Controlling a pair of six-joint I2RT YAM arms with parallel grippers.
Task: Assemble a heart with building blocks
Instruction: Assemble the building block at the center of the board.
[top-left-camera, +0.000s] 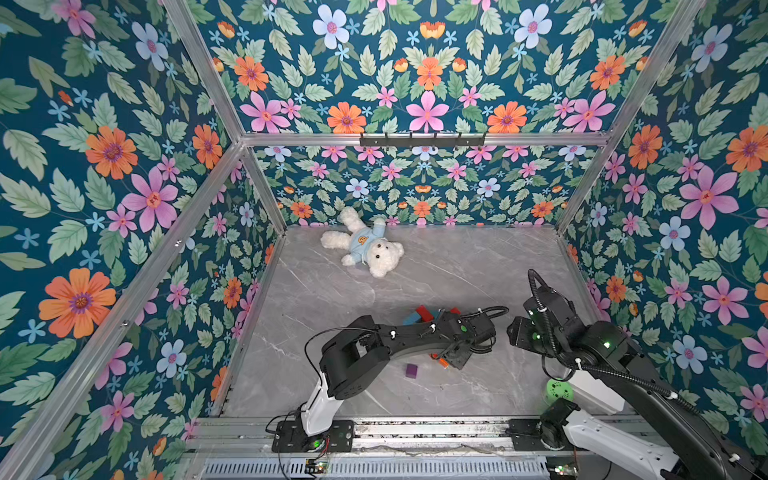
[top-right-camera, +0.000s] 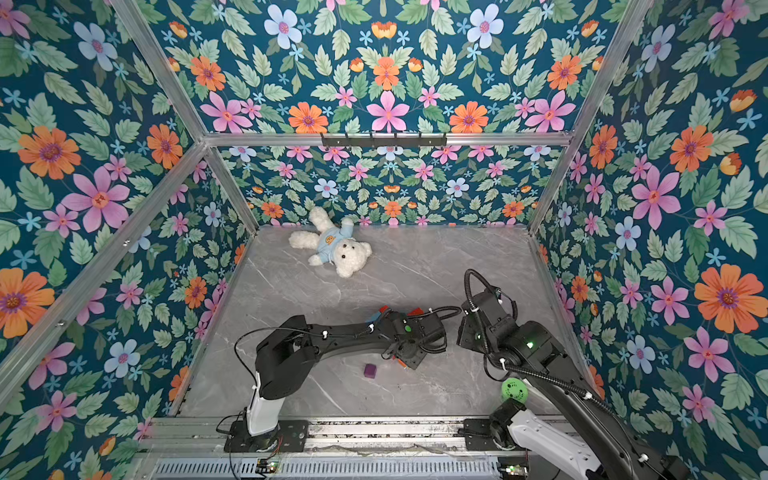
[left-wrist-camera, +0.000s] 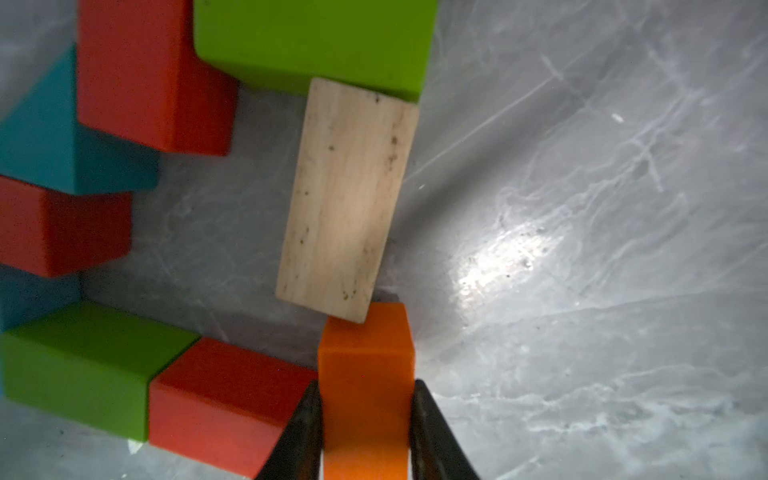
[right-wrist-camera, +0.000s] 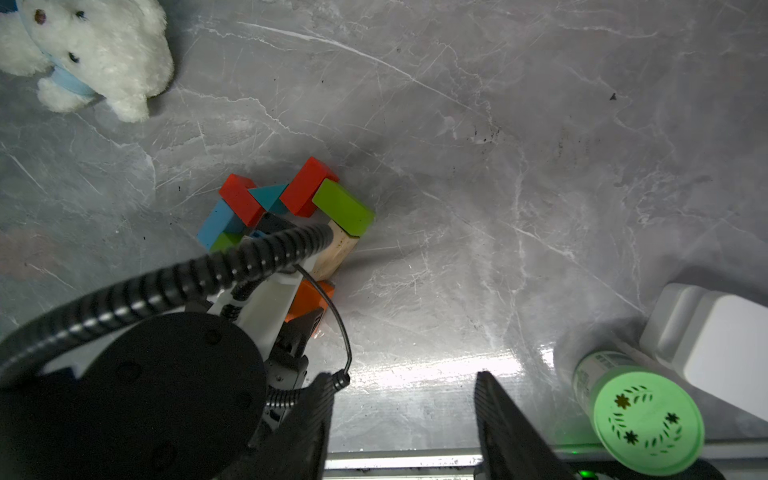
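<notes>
Reaching across the table (top-left-camera: 457, 270) in both top views, the left arm (top-left-camera: 395, 332) covers most of the heart (top-left-camera: 420, 312); only red & blue bits show past the forearm. The left claw (top-left-camera: 447, 362) points down at the near side of the outline w/ a sliver of the orange brick (top-left-camera: 443, 364) at its tip. Its jaw gap can't be read from up here. The purple cube (top-left-camera: 411, 370) lies alone on the table, near that claw & apart from the other blocks. Left wrist view: both fingers (left-wrist-camera: 307, 432) press flat vs the two long sides of the orange brick, so the left claw is clenched on it. The brick's far end touches a corner of the plain-wood brick (left-wrist-camera: 347, 199), & its side sits just beside a red brick (left-wrist-camera: 224, 399). Past these the rest of the blocks ring a hollow patch of table, the teal triangle (left-wrist-camera: 45, 137) wedged btw two red ones. Right wrist view: the right claw (right-wrist-camera: 405, 376) stands released, fingers well apart, nothing btw them, only table beneath. The heart sits well apart from it, across the table, w/ the left claw on the orange brick at the outline's nearer end & the plain-wood brick next in line.
</notes>
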